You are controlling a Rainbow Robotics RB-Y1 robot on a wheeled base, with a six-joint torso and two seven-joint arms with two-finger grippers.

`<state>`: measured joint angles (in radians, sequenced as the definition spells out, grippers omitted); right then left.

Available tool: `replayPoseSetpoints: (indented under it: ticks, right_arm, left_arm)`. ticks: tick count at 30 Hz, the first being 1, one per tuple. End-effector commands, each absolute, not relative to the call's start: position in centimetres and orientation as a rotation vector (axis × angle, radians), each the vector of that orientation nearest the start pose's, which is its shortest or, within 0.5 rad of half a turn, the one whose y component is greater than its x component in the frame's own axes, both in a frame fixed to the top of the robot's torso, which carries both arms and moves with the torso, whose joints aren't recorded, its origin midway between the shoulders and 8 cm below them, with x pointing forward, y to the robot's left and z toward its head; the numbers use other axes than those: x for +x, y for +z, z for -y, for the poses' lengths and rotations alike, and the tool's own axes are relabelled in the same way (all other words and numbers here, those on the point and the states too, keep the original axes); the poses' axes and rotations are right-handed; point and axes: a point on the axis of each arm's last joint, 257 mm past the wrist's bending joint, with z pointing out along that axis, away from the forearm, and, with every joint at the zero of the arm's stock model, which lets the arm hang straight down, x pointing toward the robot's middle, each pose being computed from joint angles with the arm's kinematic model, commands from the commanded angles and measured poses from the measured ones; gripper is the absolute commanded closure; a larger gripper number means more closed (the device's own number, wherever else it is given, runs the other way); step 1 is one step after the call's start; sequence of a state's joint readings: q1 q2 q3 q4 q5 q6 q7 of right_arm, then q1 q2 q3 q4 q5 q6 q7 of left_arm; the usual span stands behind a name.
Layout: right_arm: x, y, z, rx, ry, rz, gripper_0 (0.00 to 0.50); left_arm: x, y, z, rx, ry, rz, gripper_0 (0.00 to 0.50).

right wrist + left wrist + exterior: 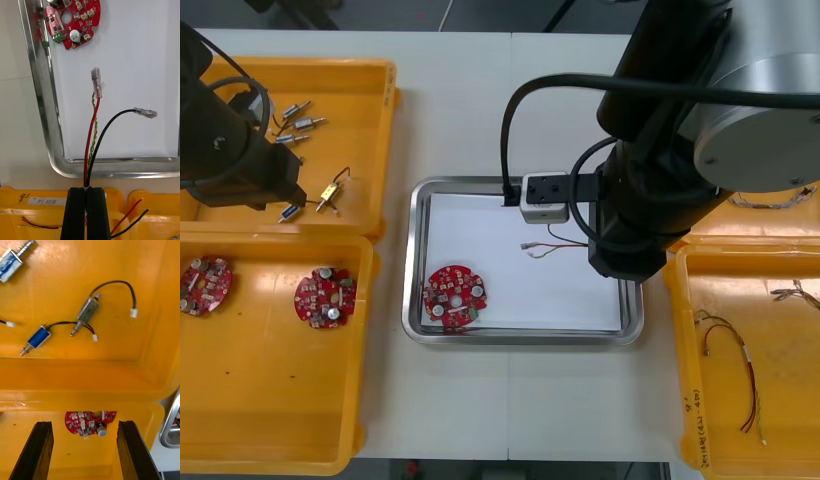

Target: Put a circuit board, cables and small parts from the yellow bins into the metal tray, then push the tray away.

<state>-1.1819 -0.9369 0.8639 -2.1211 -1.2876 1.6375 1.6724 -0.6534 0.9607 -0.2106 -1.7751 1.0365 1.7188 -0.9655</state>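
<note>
**Right gripper** (86, 189): the fingers are pressed together and clamped on a cable (93, 127). The cable is made of a red lead, a black lead and a thin twisted yellow strand. In the right wrist view it runs out from the fingertips, crosses the rim of the tray (41, 112) and ends over the white lining. Whether its two clear end sleeves touch the lining cannot be told. In the front view the right arm (650, 200) stands over the 3 o'clock side of the tray and hides the fingers. The cable ends emerge from under it near the tray's centre.

**Circuit board** (455, 297): it lies flat on the lining at 8 o'clock in the tray, close to the rim. In the right wrist view it is cut off by the picture edge.

**Left gripper** (84, 425): the fingers stand wide apart and hold nothing. The left arm (230, 160) is at 10 o'clock on the table (480, 100) and covers part of the far left bin (370, 90). In the left wrist view the gripper hangs above the wall between that bin and the near left bin (270, 400).
- Between the fingers, that wall partly hides one of the two other boards (325, 297).
- Beyond the wall lie small metal parts (88, 311) with black leads, one of them cut off at the picture edge.

**Right side:** the near right bin (700, 420) holds loose cables (752, 385). The right arm covers most of the far right bin (790, 222).
</note>
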Motion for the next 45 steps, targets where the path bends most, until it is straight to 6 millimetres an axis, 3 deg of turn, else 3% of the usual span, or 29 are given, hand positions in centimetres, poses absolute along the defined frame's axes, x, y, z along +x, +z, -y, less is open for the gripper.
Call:
replayPoseSetpoints:
  ticks: [1,5,12,21,35,45]
  right_arm:
    - [38.0,-13.6,8.8,-2.047,-0.263,-1.958,0.5]
    - [37.9,-15.1,8.8,-2.068,-0.263,-1.95,0.5]
    - [38.4,-19.4,9.3,-2.055,-0.231,-1.988,0.5]
    - [39.6,-22.6,9.2,-2.032,-0.234,-1.991,0.5]
    - [40.0,-27.3,9.4,-1.998,-0.212,-2.096,0.5]
    - [39.8,-29.5,8.3,-1.955,-0.17,-2.11,0.5]
  left_arm:
    - [48.9,-11.8,-33.9,0.112,-0.008,-2.685,0.0]
    - [49.5,-11.3,-34.9,0.161,0.011,-2.689,0.0]
    - [50.3,-11.3,-36.4,0.235,0.039,-2.738,0.0]
    - [51.2,-11.3,-37.4,0.31,0.071,-2.775,0.0]
    - [51.9,-11.8,-36.8,0.355,0.141,-2.85,0.0]
    - [53.1,-11.7,-36.4,0.337,0.146,-2.885,0.0]
